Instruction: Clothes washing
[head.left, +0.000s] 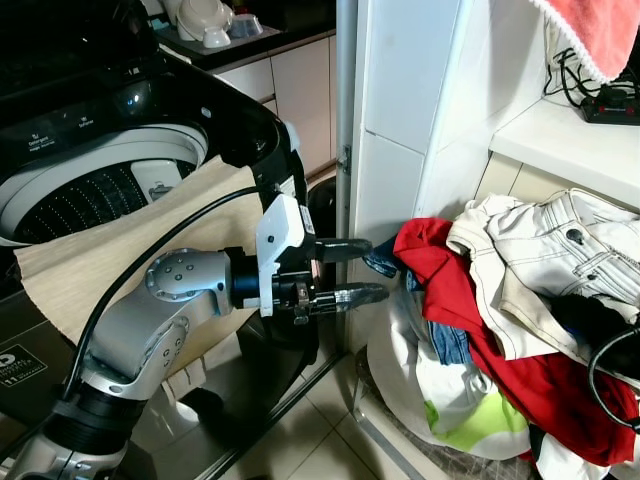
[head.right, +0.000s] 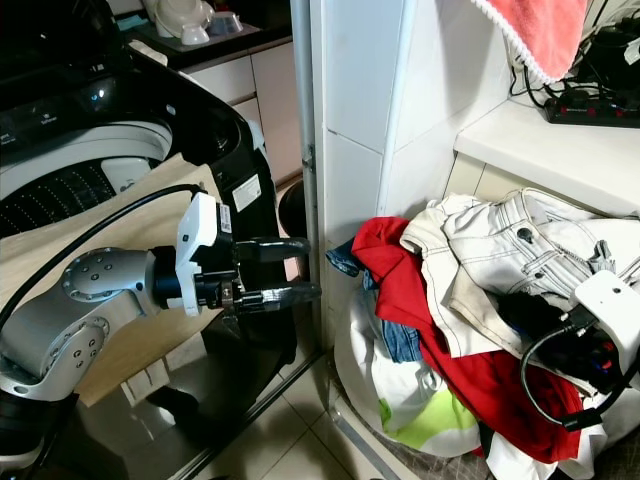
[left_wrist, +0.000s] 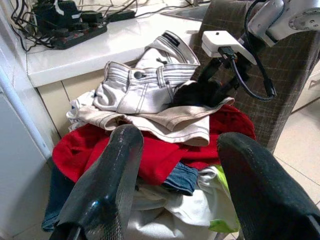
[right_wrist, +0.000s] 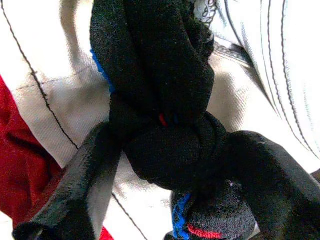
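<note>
The laundry pile (head.left: 520, 330) is lying at your 2 o'clock, heaped against the white cabinet wall (head.left: 400, 120) under a counter (head.left: 560, 140); a red garment (head.left: 450, 290) is draping over its near side and white jeans (head.left: 560, 245) are sitting on top. Your left gripper (head.left: 350, 270) is reaching toward 1 o'clock with its fingers spread and nothing between them, its tips hanging just short of the red garment. The left wrist view is showing you open air between those fingers and the pile, and the right arm (left_wrist: 285, 20) bending down over the far side. The right wrist view is giving you what the head views are hiding: your right gripper (right_wrist: 172, 170) is clenching a knotted black garment (right_wrist: 155, 75) with blue and red trim, pressed against the white jeans. The washing machine (head.left: 110, 150) is standing at your 10 o'clock, a beige cloth (head.left: 110, 250) draping over its front edge. Tiled floor (head.left: 310, 430) is lying between machine and pile.
</note>
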